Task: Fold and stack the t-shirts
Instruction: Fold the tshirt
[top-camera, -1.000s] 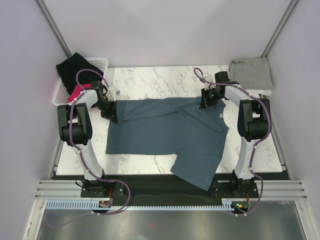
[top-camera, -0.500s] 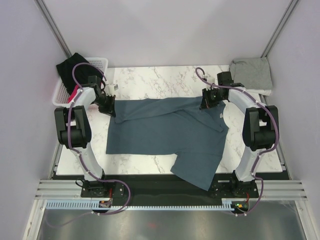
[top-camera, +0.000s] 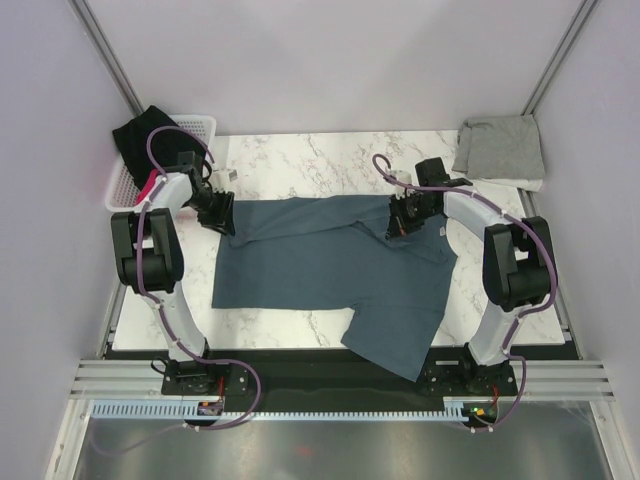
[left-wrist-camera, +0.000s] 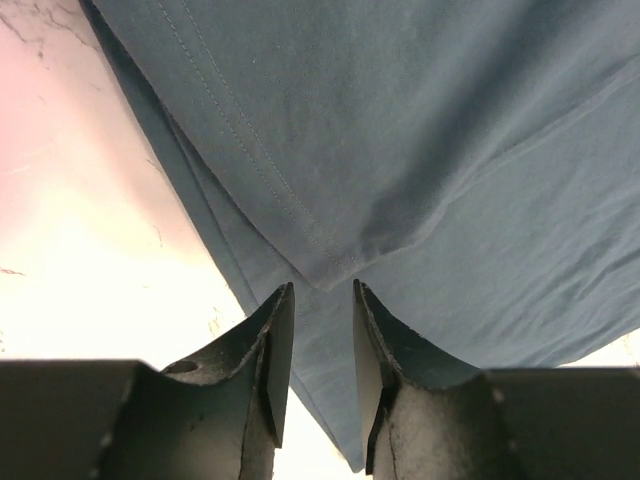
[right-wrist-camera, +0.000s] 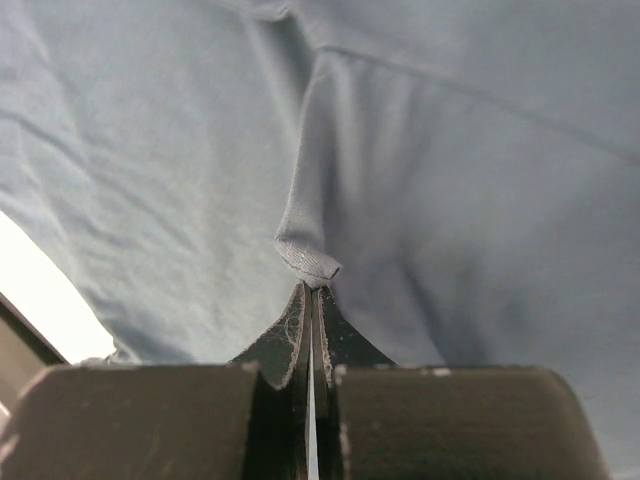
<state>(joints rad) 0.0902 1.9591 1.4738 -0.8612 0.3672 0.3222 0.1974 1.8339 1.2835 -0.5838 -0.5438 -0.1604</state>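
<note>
The dark slate-blue t-shirt (top-camera: 330, 265) lies spread on the marble table, one part hanging over the near edge. My left gripper (top-camera: 222, 219) is at its far left corner, jaws a little apart over the folded corner (left-wrist-camera: 330, 270), holding nothing. My right gripper (top-camera: 398, 222) is at the shirt's far right part, shut on a pinched fold of the cloth (right-wrist-camera: 308, 262). A small white label (top-camera: 440, 232) shows to the right of it. The light grey t-shirt (top-camera: 500, 148) lies folded at the far right corner.
A white basket (top-camera: 190, 130) with black and pink cloth stands at the far left corner. The marble table (top-camera: 310, 165) ends at a black strip along its near edge. Purple walls close in both sides.
My right gripper has moved left and slightly nearer with the pinched cloth, folding the shirt's far right part inward. My left gripper shifted slightly back from the shirt's left corner.
</note>
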